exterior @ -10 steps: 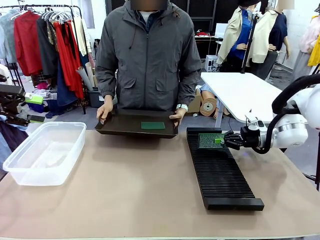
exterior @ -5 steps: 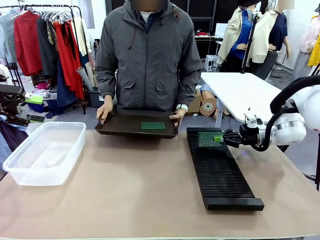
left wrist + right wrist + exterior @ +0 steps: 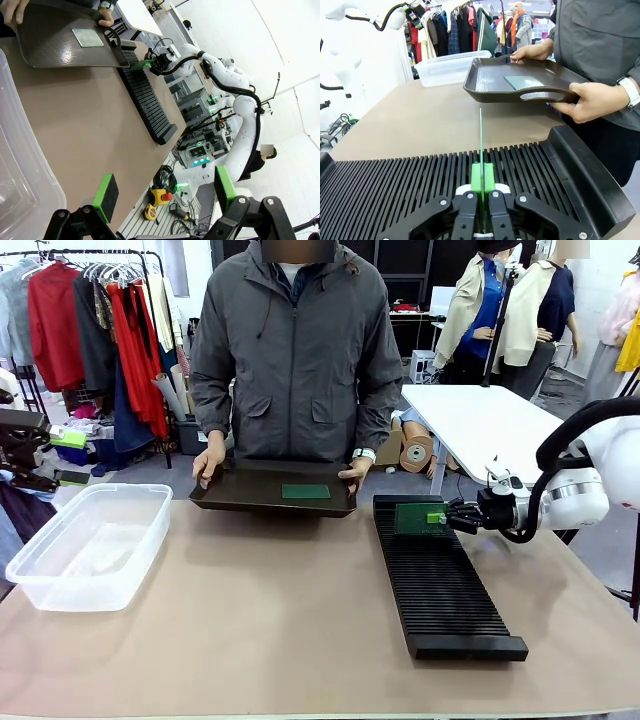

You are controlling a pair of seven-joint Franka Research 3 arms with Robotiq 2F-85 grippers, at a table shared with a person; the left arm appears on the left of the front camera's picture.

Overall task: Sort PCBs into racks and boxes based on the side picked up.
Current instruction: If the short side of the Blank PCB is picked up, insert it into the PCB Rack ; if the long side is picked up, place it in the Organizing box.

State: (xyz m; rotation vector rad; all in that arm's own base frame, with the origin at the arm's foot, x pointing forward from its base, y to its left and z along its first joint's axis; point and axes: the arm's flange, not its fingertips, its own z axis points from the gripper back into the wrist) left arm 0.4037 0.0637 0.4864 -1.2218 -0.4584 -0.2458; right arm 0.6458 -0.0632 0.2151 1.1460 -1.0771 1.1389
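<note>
PCB [image 3: 414, 518]: edge-up, clamped in right end effector [image 3: 447, 518] over rack [image 3: 440, 590] far end. Keep vert., align w/ one slot, lower straight.

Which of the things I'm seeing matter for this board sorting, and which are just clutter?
In the job:
- board pinched in the right tool, upright at the far end of the slotted rack
- second board on the tray the person holds
- clear box
- left tool, open

Lying about:
- clothes rail
- white table
- cardboard rolls
</note>
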